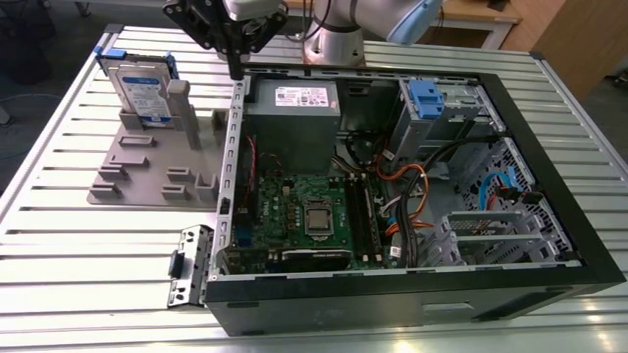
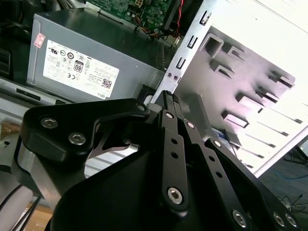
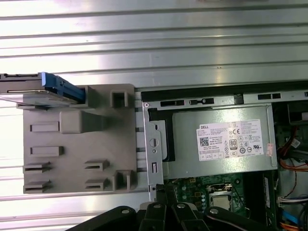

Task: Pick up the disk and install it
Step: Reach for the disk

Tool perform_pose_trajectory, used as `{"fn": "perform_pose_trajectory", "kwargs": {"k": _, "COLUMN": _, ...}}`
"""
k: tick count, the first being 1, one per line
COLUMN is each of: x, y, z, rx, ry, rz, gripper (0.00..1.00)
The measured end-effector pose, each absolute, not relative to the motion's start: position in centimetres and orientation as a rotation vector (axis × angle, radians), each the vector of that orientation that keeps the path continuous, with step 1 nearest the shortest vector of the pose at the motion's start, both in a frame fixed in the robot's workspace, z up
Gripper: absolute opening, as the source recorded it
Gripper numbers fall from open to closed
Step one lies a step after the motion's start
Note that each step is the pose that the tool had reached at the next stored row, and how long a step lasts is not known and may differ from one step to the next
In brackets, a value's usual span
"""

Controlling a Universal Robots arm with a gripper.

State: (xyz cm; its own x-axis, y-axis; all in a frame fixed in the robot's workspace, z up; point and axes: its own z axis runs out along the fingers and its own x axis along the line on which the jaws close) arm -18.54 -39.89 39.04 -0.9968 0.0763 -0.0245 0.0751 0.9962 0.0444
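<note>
The disk stands upright on edge at the far end of a grey slotted holder, on the exterior view's left, its white-and-blue label facing out and blue rails on its sides. In the first wrist view the disk appears edge-on on the holder. My gripper hangs black above the case's metal side wall, to the right of the disk and apart from it. Its fingers are shut together with nothing between them, as the second wrist view shows.
An open computer case lies on the slatted aluminium table. Inside are the grey power supply, a green motherboard, cables, and a grey metal cage with a blue tab at the back right.
</note>
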Motion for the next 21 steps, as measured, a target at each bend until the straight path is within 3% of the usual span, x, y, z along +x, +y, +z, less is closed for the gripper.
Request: {"fn": "perform_pose_trajectory", "kwargs": {"k": 21, "x": -19.8, "y": -39.9, "z": 38.7, "rx": 0.118, "ry": 3.112, "rz": 0.068, "gripper": 0.10}}
